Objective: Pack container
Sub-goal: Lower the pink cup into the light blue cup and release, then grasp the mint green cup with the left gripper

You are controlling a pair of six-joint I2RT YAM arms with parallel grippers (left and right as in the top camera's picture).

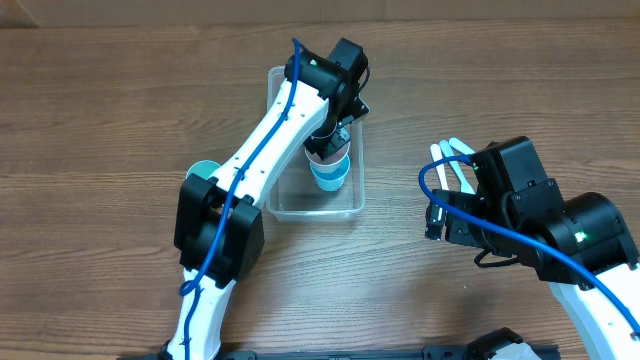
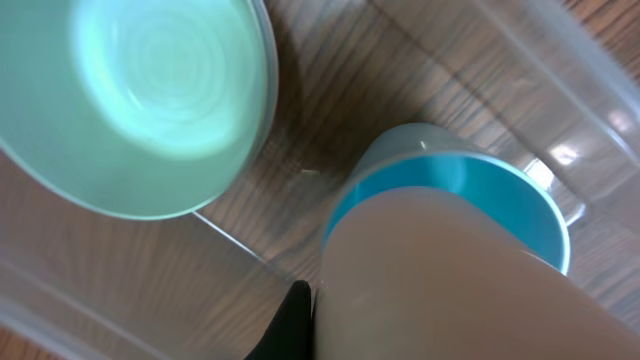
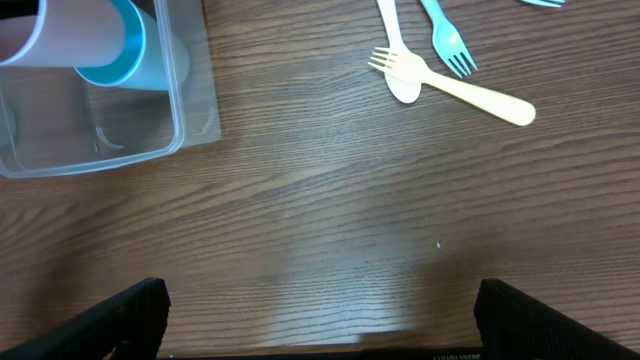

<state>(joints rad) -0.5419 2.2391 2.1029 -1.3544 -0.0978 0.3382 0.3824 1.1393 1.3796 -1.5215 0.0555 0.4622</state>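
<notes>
1. While the left arm (image 1: 270, 140) hung over the container (image 1: 290, 200), its jaws were clenched on the pink cup, lowered into the blue one, held tilted between the walls.
2. Container sat mid-tabletop (image 1: 100, 100), upright and clear. A teal cup (image 2: 140, 100) stood just outside its wall, on the left arm's side.
3. Right jaws were spread wide and empty over bare wood. Cutlery (image 3: 470, 95) lay near them, well apart from the container.
4. Handling, judged: thin clear plastic, so light, somewhat flexible and slick. It would likely slide if the cups nudged it.
5. Best hold looked to be the rim along a long side, pinched over the wall, not the rounded corners.
</notes>
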